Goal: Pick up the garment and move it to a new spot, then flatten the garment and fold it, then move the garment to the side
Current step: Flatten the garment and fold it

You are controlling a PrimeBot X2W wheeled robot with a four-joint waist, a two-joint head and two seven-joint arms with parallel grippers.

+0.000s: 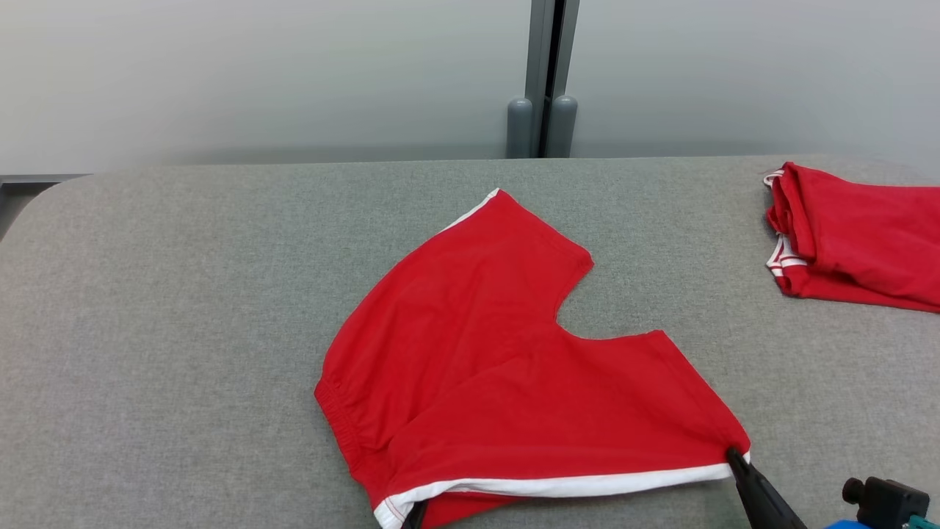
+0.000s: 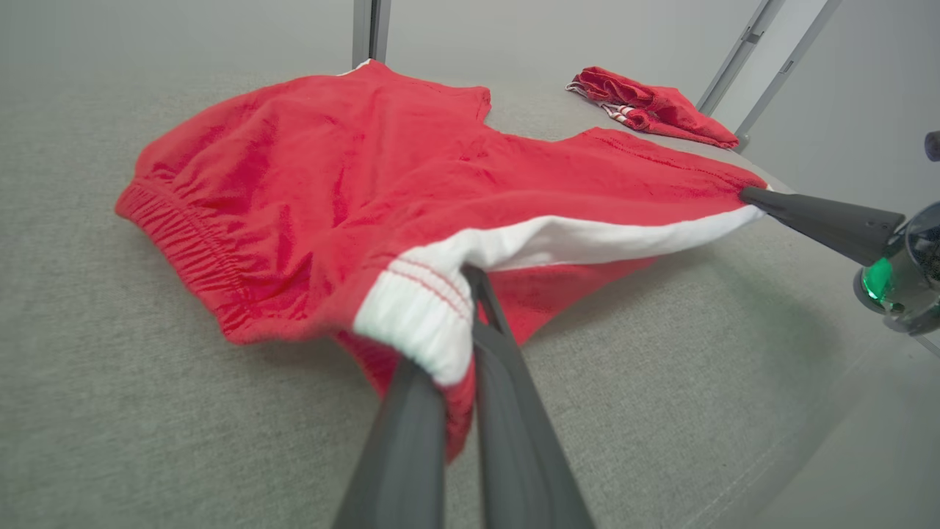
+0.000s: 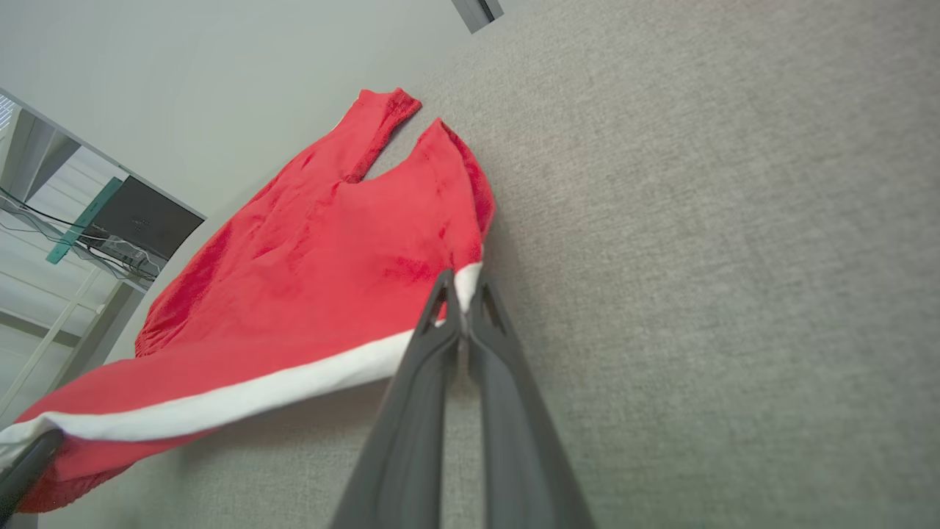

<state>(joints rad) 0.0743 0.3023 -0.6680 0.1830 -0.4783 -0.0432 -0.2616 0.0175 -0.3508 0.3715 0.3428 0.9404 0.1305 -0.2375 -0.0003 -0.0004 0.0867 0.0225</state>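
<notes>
Red garment (image 1: pixel 499 353) lies spread near the centre of the grey padded table (image 1: pixel 183 294), its elastic waistband (image 1: pixel 338 411) toward 8 o'clock in the head view and its two leg ends reaching toward 12 and 3 o'clock. The white-trimmed edge (image 1: pixel 587 485) at 6 o'clock is raised just off the surface and drawn into a straight line between both arms. Left gripper (image 2: pixel 464 294) has its jaws clamped on the white cuff at the 7 o'clock corner; right gripper (image 3: pixel 460 294) has its jaws pinched together on the far end of the same trim at 5 o'clock. A second red garment (image 1: pixel 859 235), already bundled, sits well apart at 2 o'clock. Assessment: this appears to be the flattening or first fold, with the near edge held ready to travel. Recommended practice: move both arms together at equal height and pace so the trim stays taut and level; carry the edge toward 12 o'clock low over the cloth; lay it down square before releasing. Risk noted: uneven pull would skew the body and wrinkle the slack near the waistband
</notes>
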